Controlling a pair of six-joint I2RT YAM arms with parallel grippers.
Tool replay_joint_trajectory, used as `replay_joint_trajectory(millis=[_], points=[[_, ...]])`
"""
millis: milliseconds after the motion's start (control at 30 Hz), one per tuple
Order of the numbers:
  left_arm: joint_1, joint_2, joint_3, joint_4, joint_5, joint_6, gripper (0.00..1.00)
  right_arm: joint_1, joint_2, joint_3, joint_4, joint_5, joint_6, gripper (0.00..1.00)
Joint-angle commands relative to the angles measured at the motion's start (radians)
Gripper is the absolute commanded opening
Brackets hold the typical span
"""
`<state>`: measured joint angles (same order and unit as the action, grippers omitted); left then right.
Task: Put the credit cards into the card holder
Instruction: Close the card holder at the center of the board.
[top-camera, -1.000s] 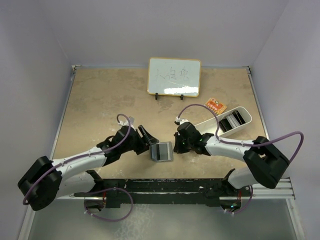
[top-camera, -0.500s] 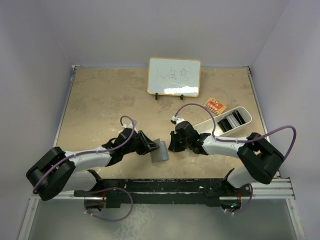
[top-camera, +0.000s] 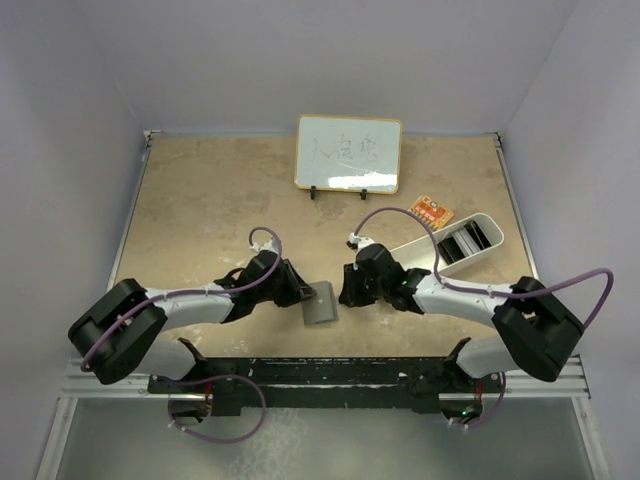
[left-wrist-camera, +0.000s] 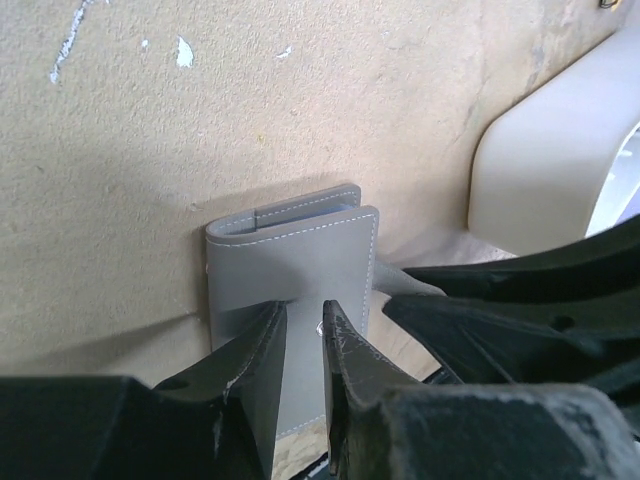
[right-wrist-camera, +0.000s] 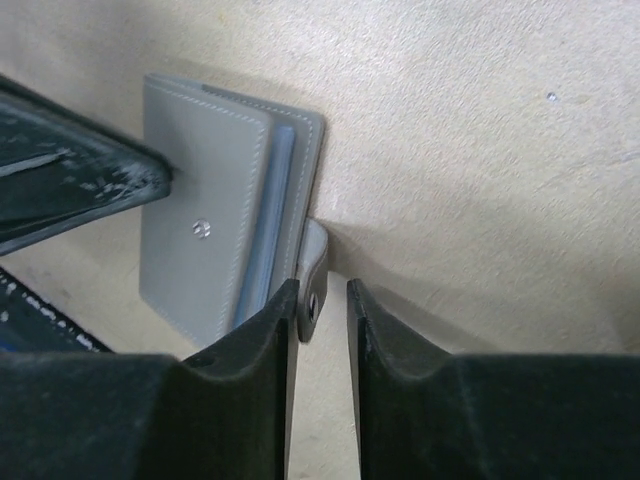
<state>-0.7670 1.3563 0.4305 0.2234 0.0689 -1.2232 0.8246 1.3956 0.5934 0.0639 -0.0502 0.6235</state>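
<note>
Left wrist: left jaws almost shut, only a thin slit, sitting over the face of the grey card holder (left-wrist-camera: 300, 250). Pinching or just resting, can't tell; holder's near edge is hidden behind them. Right wrist: right jaws narrowly apart, holder's strap tab (right-wrist-camera: 314, 262) in the gap, clamp unclear. Light blue card (right-wrist-camera: 270, 200) edge peeks between the leaves. Holder on desk (left-wrist-camera: 130, 130). Top external: orange card (top-camera: 431, 211) just beside white tray (top-camera: 412, 248), well apart from holder.

White-black arms (top-camera: 190, 303) (purple cables (top-camera: 400, 211)), possibly scuffed.
</note>
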Motion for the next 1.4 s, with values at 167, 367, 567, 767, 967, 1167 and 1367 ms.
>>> replay_joint_trajectory(millis=[167, 367, 567, 767, 967, 1167, 1367], points=[[-0.003, 0.085, 0.055, -0.034, -0.014, 0.072, 0.18, 0.003, -0.084, -0.04, 0.056, -0.031, 0.069, 0.32], [-0.003, 0.108, 0.057, -0.048, -0.031, 0.074, 0.16, 0.003, -0.067, -0.036, 0.075, -0.045, 0.071, 0.22], [-0.004, 0.115, 0.058, -0.06, -0.035, 0.064, 0.15, 0.004, -0.054, -0.019, 0.105, -0.079, 0.073, 0.12], [-0.002, 0.142, 0.052, -0.052, -0.034, 0.048, 0.14, 0.004, 0.002, 0.004, 0.142, -0.141, 0.084, 0.13], [-0.003, 0.169, 0.06, -0.05, -0.011, 0.039, 0.14, 0.004, 0.028, 0.018, 0.167, -0.175, 0.097, 0.13], [-0.005, 0.176, 0.054, -0.048, -0.008, 0.027, 0.13, 0.004, 0.042, 0.045, 0.143, -0.165, 0.091, 0.12], [-0.005, 0.156, 0.04, -0.052, -0.004, -0.006, 0.14, 0.005, 0.014, 0.066, 0.076, -0.103, 0.086, 0.11]])
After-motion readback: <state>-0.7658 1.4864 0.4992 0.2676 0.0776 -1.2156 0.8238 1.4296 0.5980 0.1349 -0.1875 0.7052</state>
